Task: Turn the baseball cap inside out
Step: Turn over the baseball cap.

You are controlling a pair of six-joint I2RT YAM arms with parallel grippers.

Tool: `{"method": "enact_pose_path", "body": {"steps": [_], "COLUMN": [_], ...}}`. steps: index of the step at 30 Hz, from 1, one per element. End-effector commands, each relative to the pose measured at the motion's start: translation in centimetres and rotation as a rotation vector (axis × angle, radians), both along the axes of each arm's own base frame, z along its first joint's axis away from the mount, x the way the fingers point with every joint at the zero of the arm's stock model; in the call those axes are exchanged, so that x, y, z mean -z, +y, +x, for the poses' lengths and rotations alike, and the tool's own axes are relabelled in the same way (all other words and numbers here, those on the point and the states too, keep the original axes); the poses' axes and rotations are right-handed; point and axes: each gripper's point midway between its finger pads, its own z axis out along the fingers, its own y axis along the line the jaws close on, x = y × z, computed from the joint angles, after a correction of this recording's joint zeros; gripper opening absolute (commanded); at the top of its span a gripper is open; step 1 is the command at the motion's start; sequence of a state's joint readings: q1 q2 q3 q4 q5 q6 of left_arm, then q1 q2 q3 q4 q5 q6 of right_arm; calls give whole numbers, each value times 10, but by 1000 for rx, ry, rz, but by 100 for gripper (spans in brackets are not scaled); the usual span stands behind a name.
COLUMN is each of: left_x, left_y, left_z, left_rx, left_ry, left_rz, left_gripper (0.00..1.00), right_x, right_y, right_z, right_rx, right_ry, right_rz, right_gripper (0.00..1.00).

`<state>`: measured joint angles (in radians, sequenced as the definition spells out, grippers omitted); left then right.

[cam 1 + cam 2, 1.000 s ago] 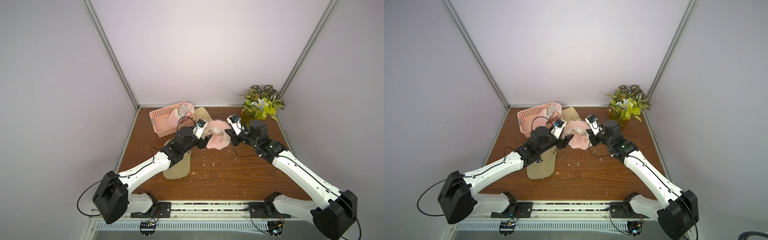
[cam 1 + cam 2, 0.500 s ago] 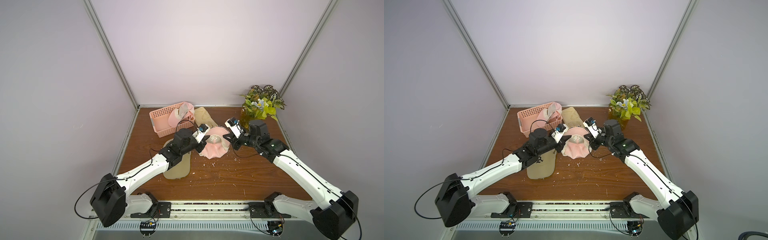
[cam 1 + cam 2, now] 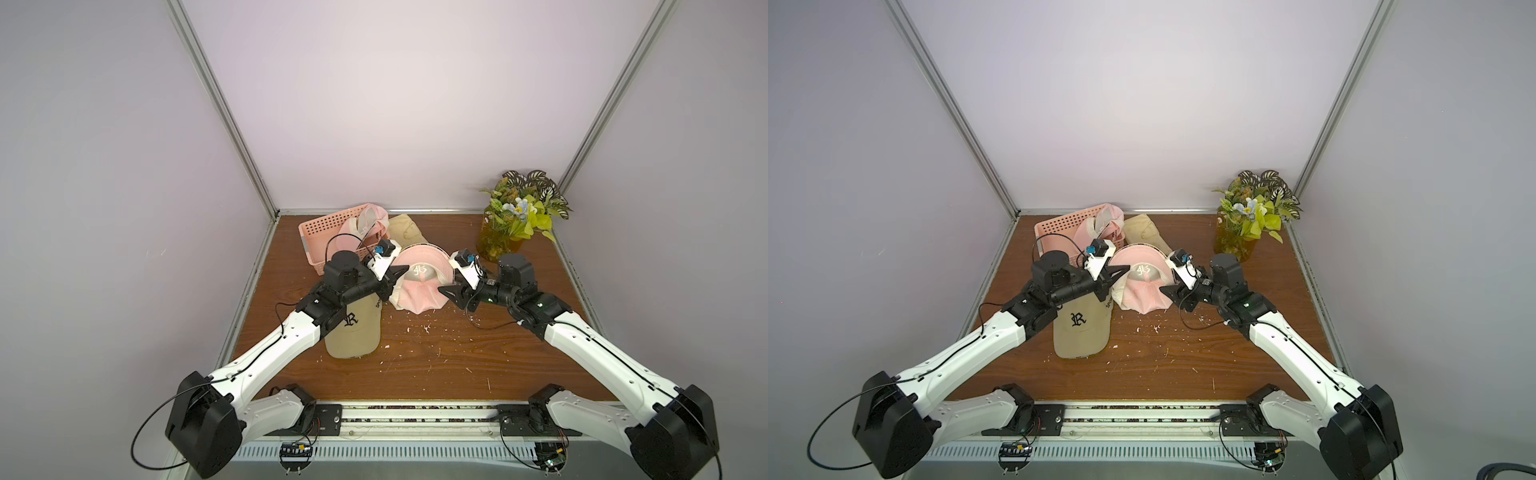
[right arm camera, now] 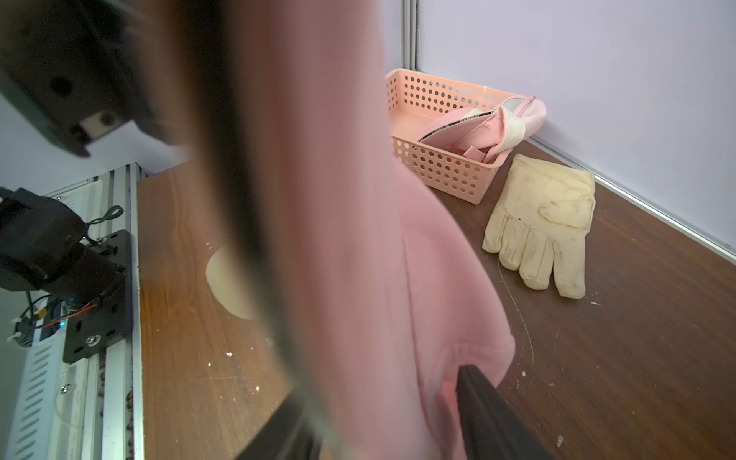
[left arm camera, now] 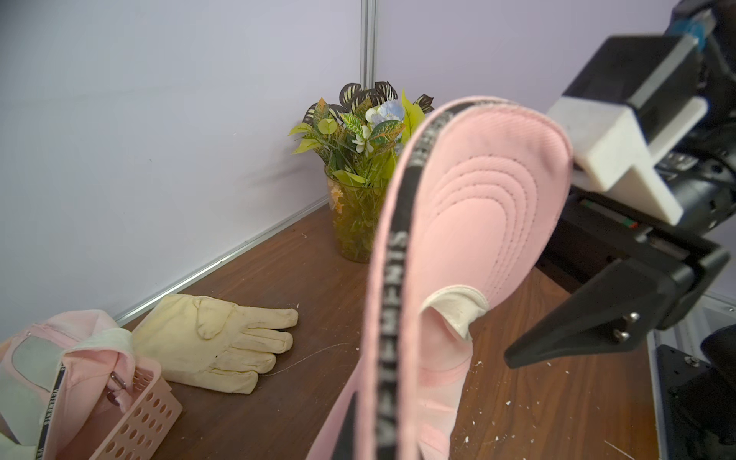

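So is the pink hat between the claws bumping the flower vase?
Apart. Both top views show bare table between the pink hat and the flower vase.

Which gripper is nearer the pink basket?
Left. Left gripper sits close by the basket, at the pink cap's edge; right gripper is across the cap, toward the vase.

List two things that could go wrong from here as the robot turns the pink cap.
The right pincer stands open, so the pink cap may hang from the shut left pincer alone and could slip or sag. The tan cap lies under the left arm and might get dragged.
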<state>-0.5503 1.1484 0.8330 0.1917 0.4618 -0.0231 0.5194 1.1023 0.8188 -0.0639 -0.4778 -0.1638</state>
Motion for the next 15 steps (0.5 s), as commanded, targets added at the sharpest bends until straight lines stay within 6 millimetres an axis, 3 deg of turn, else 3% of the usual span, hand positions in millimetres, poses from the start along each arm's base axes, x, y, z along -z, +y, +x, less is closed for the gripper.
{"method": "enact_pose_path", "body": {"steps": [1,9,15], "left_x": [-48,-66,-80], "left_y": [-7,-7,5], "left_z": [-22,-29,-22], "left_rx": [144,187,129], "left_ry": [-65,-65,-66], "left_rz": [-144,-178,-207], "left_gripper": [0,0,0], "right_x": [-13,2,11], "right_y": [6,4,14], "right_z": [-5,-1,-17], "right_rx": [-63,-51,-158], "right_ry": [-95,-110,-56], "right_rz": [43,21,32], "right_gripper": [59,59,55]}}
